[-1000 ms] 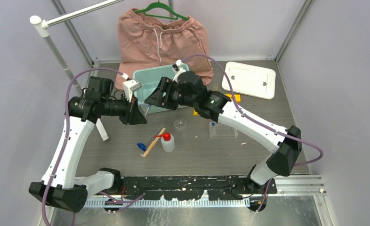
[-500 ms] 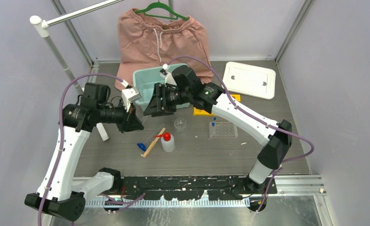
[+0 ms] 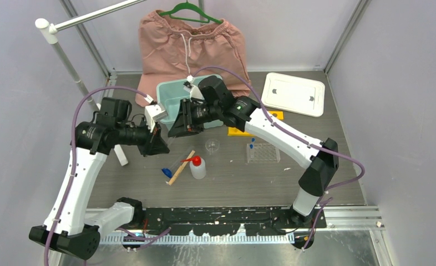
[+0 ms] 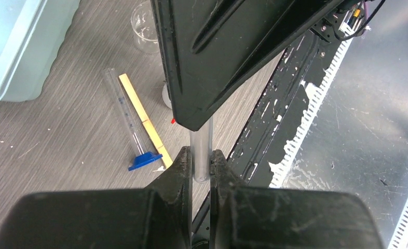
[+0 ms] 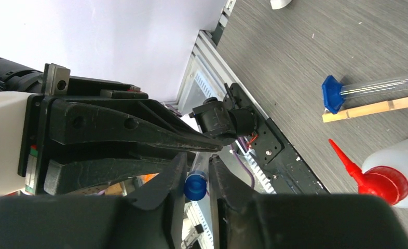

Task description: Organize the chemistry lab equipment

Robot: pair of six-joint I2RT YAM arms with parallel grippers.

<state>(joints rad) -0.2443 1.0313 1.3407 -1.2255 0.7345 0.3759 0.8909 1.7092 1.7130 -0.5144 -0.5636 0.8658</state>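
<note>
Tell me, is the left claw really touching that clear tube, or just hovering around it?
Touching. The left wrist view shows the left gripper shut on the clear tube, with a finger pressed against each side and no gap showing.

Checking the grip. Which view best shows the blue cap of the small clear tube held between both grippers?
Right wrist: the blue cap sits plainly between the fingers of the right gripper. Left wrist shows only the body of the small clear tube, clamped in the left gripper. Top external hides the cap and shows the tube only faintly between both grippers.
</note>
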